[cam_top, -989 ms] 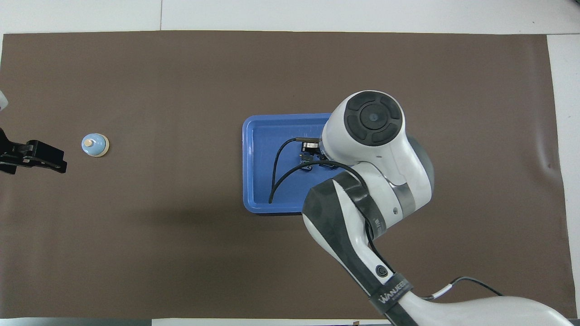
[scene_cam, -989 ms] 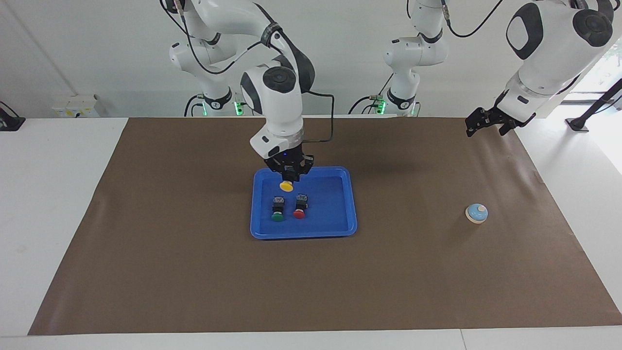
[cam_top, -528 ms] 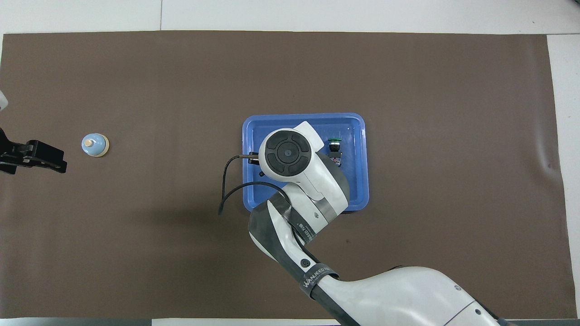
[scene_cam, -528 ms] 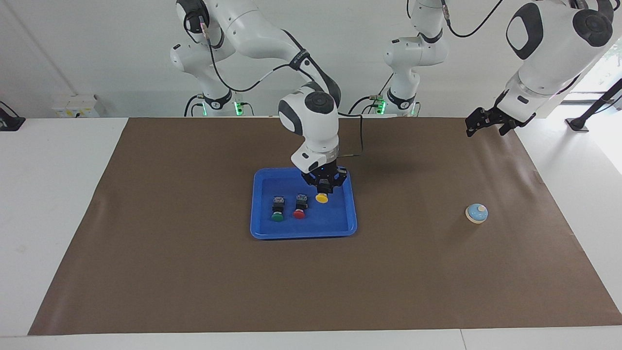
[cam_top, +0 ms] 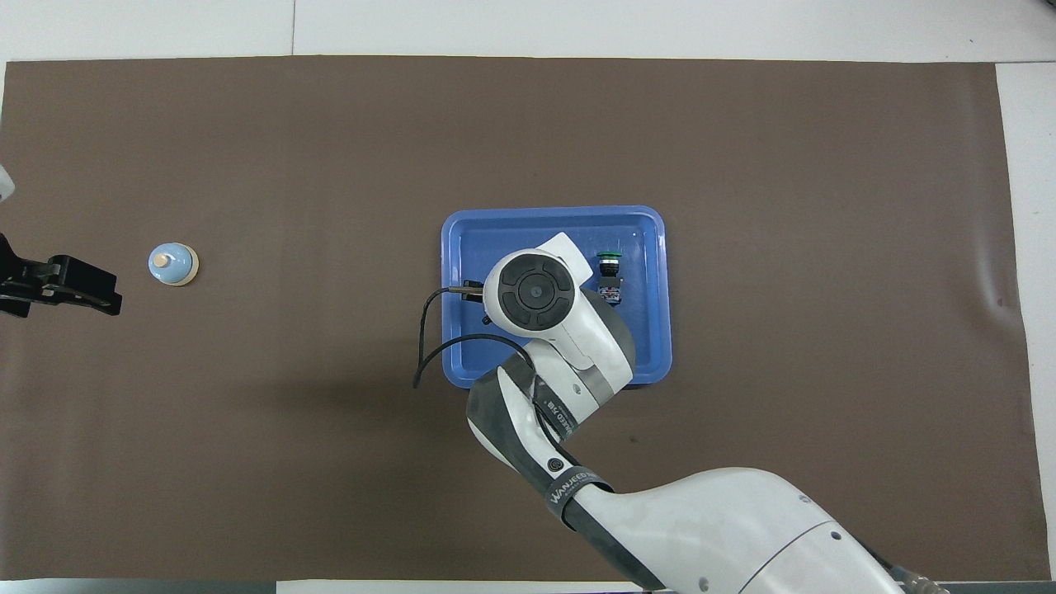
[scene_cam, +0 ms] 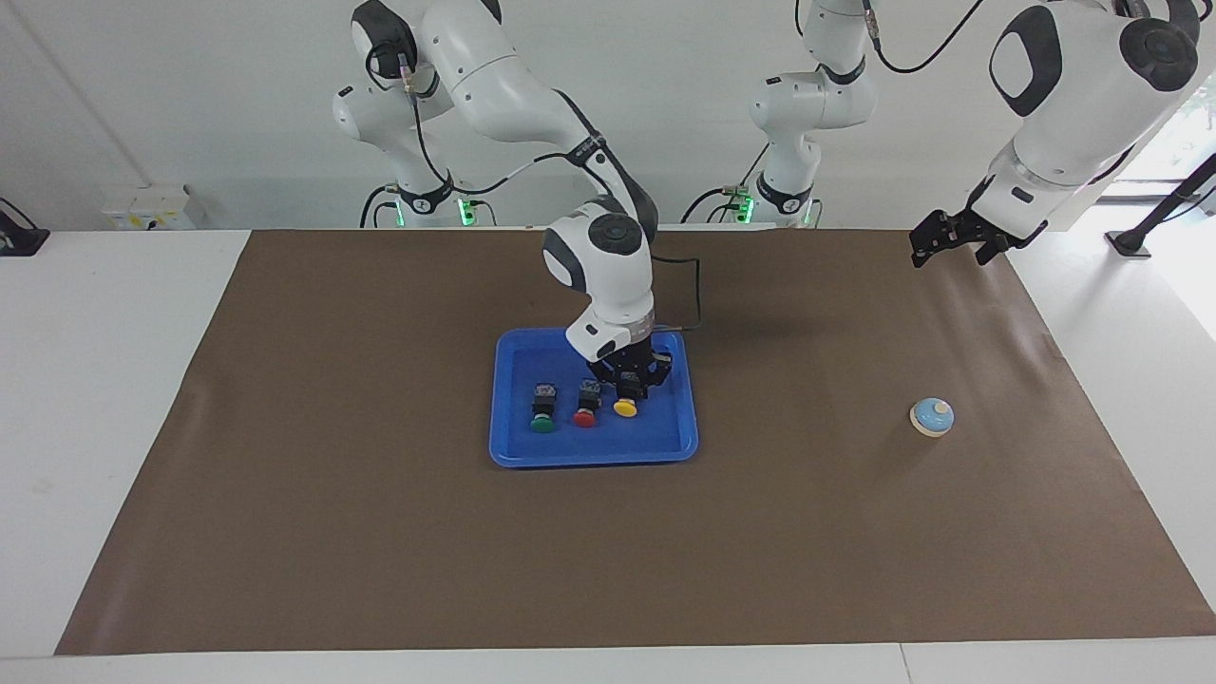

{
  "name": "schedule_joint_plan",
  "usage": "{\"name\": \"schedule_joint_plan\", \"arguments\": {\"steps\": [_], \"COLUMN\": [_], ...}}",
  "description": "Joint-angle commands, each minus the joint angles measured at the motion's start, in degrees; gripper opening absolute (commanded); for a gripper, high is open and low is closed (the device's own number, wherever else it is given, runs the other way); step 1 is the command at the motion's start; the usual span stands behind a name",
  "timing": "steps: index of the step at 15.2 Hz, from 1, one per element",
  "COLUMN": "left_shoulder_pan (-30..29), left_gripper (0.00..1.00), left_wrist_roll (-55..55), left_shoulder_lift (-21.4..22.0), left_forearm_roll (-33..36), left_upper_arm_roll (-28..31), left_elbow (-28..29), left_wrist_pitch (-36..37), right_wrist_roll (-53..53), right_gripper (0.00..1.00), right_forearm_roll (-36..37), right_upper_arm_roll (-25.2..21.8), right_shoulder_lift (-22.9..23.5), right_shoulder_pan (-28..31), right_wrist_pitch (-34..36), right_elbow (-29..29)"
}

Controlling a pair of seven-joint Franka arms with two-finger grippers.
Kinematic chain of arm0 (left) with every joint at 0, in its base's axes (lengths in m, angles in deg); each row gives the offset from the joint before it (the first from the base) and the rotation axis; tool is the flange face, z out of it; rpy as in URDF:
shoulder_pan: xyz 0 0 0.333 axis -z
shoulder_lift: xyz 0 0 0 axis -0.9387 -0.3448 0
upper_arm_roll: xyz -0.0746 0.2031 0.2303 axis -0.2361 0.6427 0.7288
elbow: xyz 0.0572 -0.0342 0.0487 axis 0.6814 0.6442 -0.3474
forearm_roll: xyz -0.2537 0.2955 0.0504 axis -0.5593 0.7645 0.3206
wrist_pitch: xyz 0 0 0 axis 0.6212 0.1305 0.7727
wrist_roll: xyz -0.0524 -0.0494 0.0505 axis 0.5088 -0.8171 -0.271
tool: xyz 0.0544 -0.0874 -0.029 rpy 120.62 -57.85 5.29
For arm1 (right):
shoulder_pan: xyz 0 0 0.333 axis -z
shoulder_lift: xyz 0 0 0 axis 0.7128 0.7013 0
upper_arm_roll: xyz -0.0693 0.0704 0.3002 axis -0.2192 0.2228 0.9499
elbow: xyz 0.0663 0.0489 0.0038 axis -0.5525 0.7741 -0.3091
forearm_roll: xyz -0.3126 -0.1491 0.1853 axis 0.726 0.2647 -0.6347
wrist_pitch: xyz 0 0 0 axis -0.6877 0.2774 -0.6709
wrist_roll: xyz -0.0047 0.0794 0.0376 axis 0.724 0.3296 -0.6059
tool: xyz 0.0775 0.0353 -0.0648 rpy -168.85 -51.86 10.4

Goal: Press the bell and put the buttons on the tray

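On the bright-blue tray (scene_cam: pixel 665 446) at the middle of the brown-covered surface (scene_cam: pixel 332 522), the right end effector (scene_cam: pixel 629 388) is down low with the yellow button (scene_cam: pixel 624 408) at its tips; the button appears to rest on the tray floor, beside the red button (scene_cam: pixel 585 416), and whether the tips are pinching its black body or have begun to let go I cannot tell. Next along the same row, toward the right arm's end of the tray, lies the green button (scene_cam: pixel 542 424), so all three caps line up side by side, pointing away from the robots. From overhead the right arm's wrist covers the yellow and red ones, and only the green button shows clear of it. Well apart from the tray, toward the left arm's end of the surface, the light-blue bell (scene_cam: pixel 932 417) stands upright and alone on the brown mat. Above the middle of the mat's edge at that same end, the left end effector (scene_cam: pixel 950 237) hangs in the air with its fingers spread and holding nothing, waiting. By my reading, the button part of the job is all but finished: only the release of the yellow one and the arm's retreat remain. Nothing visible tells whether the bell has been pressed.
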Motion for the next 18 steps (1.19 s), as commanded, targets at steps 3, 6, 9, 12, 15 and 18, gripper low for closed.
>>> {"name": "schedule_joint_plan", "arguments": {"steps": [3, 6, 9, 12, 15, 18], "left_shoulder_pan": [0.3, 0.3, 0.3, 0.3, 0.3, 0.3], "left_gripper": [1.0, 1.0, 1.0, 1.0, 1.0, 1.0], "left_wrist_roll": [-0.47, -0.55, -0.47, -0.47, -0.47, -0.47], "left_shoulder_lift": [1.32, 1.32, 1.32, 1.32, 1.32, 1.32], "left_forearm_roll": [-0.2, -0.2, -0.2, -0.2, -0.2, -0.2], "left_upper_arm_roll": [0.37, 0.37, 0.37, 0.37, 0.37, 0.37], "left_elbow": [1.22, 1.22, 1.22, 1.22, 1.22, 1.22], "left_wrist_pitch": [-0.68, -0.68, -0.68, -0.68, -0.68, -0.68], "right_wrist_roll": [3.4, 2.61, -5.62, -19.93, -31.28, -40.43], "right_gripper": [1.0, 1.0, 1.0, 1.0, 1.0, 1.0], "right_forearm_roll": [-1.1, -1.01, -1.19, -1.19, -1.1, -1.01], "right_upper_arm_roll": [0.23, -0.04, 0.05, -0.04, -0.13, -0.83], "right_shoulder_lift": [-1.22, -4.2, -8.77, -11.94, -13.79, -16.42], "right_shoulder_pan": [1.19, 5.05, 10.23, 16.82, 22.53, 27.1], "right_wrist_pitch": [12.45, 19.84, 25.9, 31.26, 34.61, 38.3], "right_elbow": [-7.98, -11.26, -11.17, -11.08, -10.82, -10.82]}}
